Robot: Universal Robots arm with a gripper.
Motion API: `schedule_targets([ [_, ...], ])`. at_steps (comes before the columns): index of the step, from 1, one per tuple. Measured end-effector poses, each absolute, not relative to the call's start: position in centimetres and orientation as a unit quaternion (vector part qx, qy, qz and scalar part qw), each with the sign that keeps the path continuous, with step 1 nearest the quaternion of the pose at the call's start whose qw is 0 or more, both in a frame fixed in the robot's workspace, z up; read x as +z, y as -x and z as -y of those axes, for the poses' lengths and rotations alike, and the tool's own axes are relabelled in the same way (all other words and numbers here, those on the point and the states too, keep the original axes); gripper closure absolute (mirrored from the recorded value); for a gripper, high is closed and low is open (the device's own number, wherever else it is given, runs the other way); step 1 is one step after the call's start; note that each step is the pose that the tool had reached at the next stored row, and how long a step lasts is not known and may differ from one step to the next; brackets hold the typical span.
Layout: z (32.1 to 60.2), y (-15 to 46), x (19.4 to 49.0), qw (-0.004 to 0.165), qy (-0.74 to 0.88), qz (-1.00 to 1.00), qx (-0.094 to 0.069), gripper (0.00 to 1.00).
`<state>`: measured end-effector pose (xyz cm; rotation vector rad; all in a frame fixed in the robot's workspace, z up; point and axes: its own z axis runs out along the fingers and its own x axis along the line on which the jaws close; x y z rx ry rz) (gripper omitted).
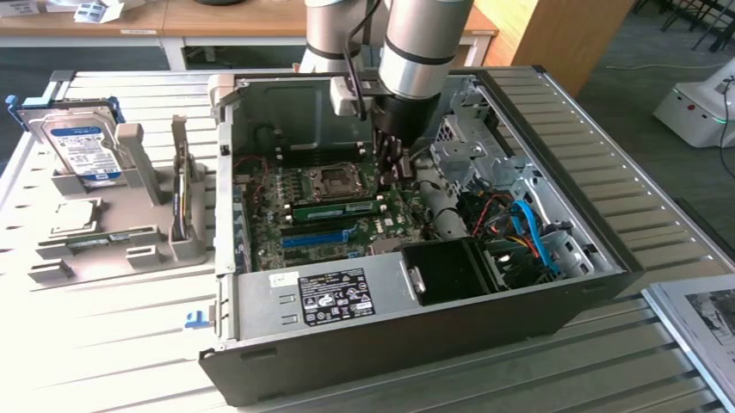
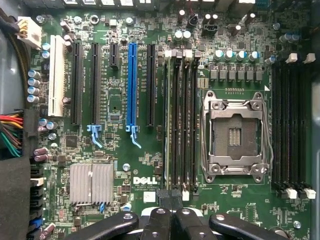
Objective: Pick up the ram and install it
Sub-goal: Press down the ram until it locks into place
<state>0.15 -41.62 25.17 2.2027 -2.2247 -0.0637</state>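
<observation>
The ram (image 1: 336,208) is a long green stick standing on edge in a motherboard slot inside the open computer case (image 1: 379,340), between the processor socket (image 1: 333,181) and a blue slot (image 1: 316,237). In the wrist view the ram (image 2: 167,120) shows edge-on as a thin line in the slot nearest the blue slot (image 2: 132,85). My gripper (image 1: 398,168) hangs inside the case over one end of the ram. Its black fingers are shut together, and the gripper (image 2: 170,199) sits just past the slot's end clip. Whether it touches the ram I cannot tell.
The empty processor socket (image 2: 235,132) lies beside the ram slots. A grey fixture (image 1: 161,245) at the exterior view's left holds a blue-labelled hard drive (image 1: 83,146) and a square silver processor chip (image 1: 71,217). Case walls, cables (image 1: 522,228) and a black duct crowd the gripper.
</observation>
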Motion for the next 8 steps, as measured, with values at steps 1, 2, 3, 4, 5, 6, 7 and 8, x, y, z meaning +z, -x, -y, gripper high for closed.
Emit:
schedule_targets([
  [1,41.62,-0.15,25.07,0.005,-0.703,0.710,-0.020,0.90],
  [2,41.62,-0.15,24.98,0.005,-0.703,0.710,-0.020,0.90],
  [3,41.62,-0.15,24.88,0.005,-0.703,0.710,-0.020,0.90],
  [4,41.62,-0.15,24.78,0.005,-0.703,0.710,-0.020,0.90],
  [5,41.62,-0.15,24.69,0.005,-0.703,0.710,-0.020,0.90],
  [6,41.63,-0.15,24.58,0.005,-0.703,0.710,-0.020,0.90],
  [7,41.62,-0.15,24.47,0.005,-0.703,0.710,-0.020,0.90],
  [8,41.63,-0.15,24.36,0.005,-0.703,0.710,-0.020,0.90],
])
